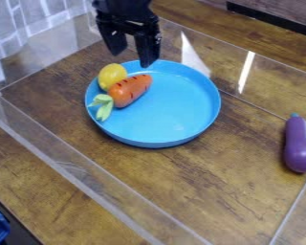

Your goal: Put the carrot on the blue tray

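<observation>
Lying in blue tray, orange toy carrot, beside yellow lemon; hovering above, 1 gripper, fingers apart.

- We see the carrot, orange and stubby with a pale green top, lying diagonally (leafy end toward us).
- We find it on the blue tray, a round, shallow dish flat on the table.
</observation>
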